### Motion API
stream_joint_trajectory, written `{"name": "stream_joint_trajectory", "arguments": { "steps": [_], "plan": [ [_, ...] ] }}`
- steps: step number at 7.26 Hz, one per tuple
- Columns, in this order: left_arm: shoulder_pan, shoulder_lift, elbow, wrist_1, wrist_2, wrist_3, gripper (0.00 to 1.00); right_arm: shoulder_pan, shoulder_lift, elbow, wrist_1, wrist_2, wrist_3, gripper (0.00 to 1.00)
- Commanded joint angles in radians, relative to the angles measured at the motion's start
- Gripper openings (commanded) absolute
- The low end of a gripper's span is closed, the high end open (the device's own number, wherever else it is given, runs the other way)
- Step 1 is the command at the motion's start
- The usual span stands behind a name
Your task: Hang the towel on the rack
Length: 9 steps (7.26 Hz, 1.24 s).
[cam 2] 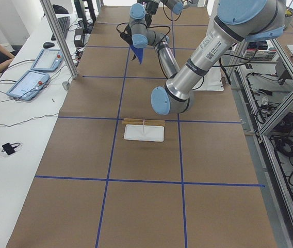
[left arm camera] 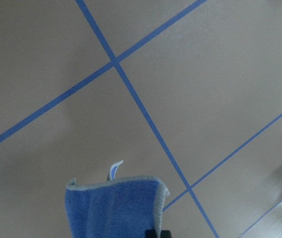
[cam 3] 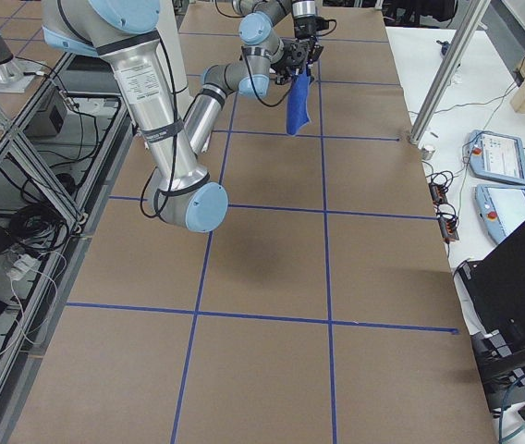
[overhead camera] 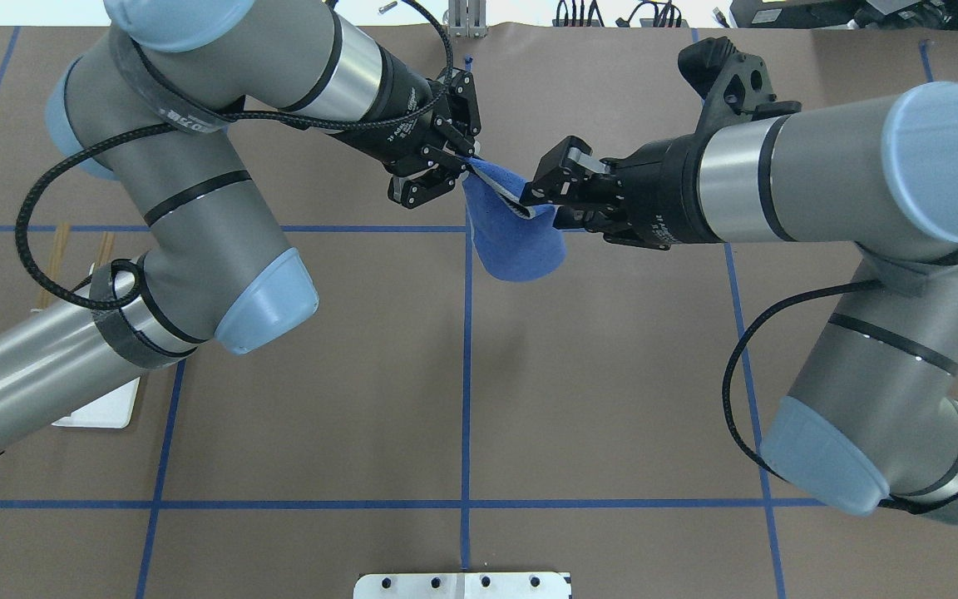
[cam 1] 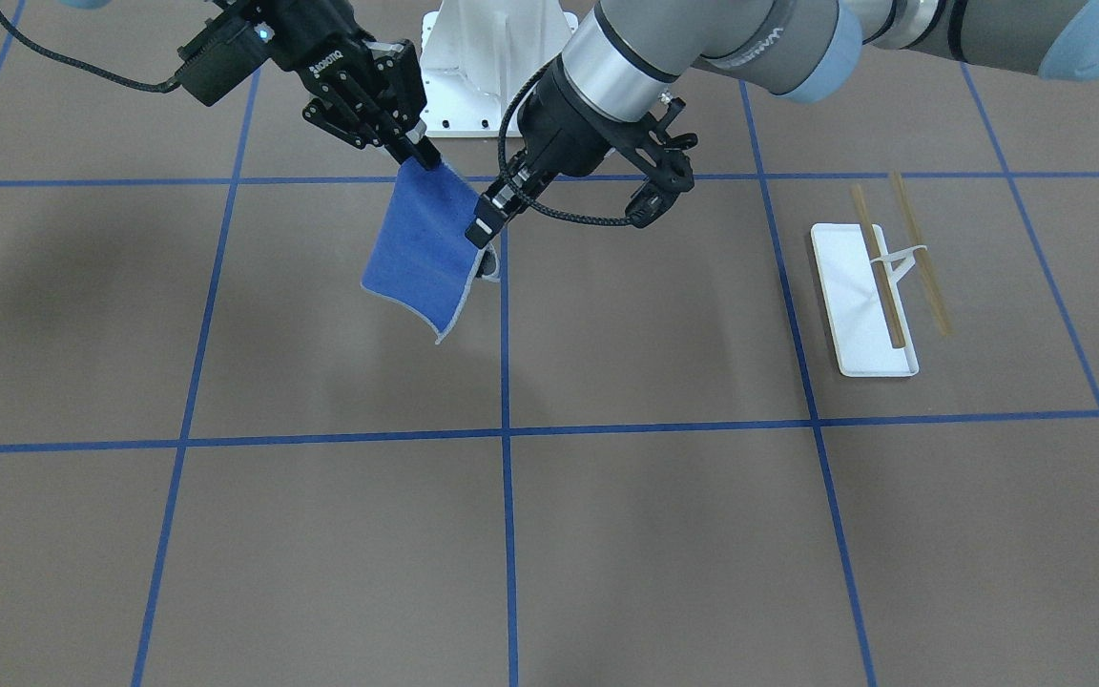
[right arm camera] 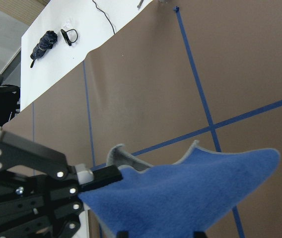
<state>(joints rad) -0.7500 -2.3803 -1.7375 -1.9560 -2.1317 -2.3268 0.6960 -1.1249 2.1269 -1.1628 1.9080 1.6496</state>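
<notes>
As the right gripper opened, jaws of the left gripper [cam 1: 486, 227] pinched an upper corner of the towel [cam 1: 416, 253], which hung above the counter [cam 1: 607, 534] — well apart from the rack [cam 1: 860, 315]. It looked light and limp — best held by its corners.

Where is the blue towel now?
In the overhead view the towel hangs centrally above the table, pinched between the left fingers while the right fingers open, away from the rack.

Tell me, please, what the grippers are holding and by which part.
The blue towel, lifted clear of the table: the right gripper is letting go of one end of its top edge, the left gripper pinches the other end.
</notes>
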Motion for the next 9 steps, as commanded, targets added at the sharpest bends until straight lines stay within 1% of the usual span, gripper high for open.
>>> {"name": "stream_joint_trajectory", "arguments": {
  "steps": [1, 2, 3, 4, 5, 6, 7, 8, 9],
  "plan": [
    [-0.008, 0.056, -0.081, 0.012, -0.032, 0.065, 0.00, 0.145, -0.047, 0.005, -0.065, 0.180, -0.115, 1.00],
    [-0.021, 0.085, -0.115, 0.049, -0.059, 0.133, 0.00, 0.228, -0.091, 0.004, -0.142, 0.263, -0.252, 1.00],
    [-0.035, 0.105, -0.158, 0.137, -0.077, 0.215, 0.00, 0.296, -0.117, 0.007, -0.258, 0.317, -0.416, 1.00],
    [-0.066, 0.131, -0.213, 0.231, -0.099, 0.318, 0.00, 0.344, -0.143, 0.005, -0.378, 0.344, -0.556, 1.00],
    [-0.098, 0.177, -0.255, 0.265, -0.118, 0.380, 0.00, 0.370, -0.157, 0.002, -0.502, 0.347, -0.694, 1.00],
    [-0.144, 0.223, -0.264, 0.266, -0.138, 0.452, 0.00, 0.376, -0.154, -0.001, -0.643, 0.342, -0.817, 1.00],
    [-0.170, 0.260, -0.275, 0.266, -0.149, 0.534, 0.00, 0.411, -0.156, -0.005, -0.719, 0.333, -0.853, 1.00],
    [-0.202, 0.321, -0.296, 0.266, -0.160, 0.594, 0.00, 0.430, -0.167, -0.010, -0.742, 0.326, -0.858, 1.00],
    [-0.227, 0.375, -0.316, 0.267, -0.178, 0.657, 0.00, 0.439, -0.191, -0.007, -0.735, 0.310, -0.852, 1.00]
  ]
}}
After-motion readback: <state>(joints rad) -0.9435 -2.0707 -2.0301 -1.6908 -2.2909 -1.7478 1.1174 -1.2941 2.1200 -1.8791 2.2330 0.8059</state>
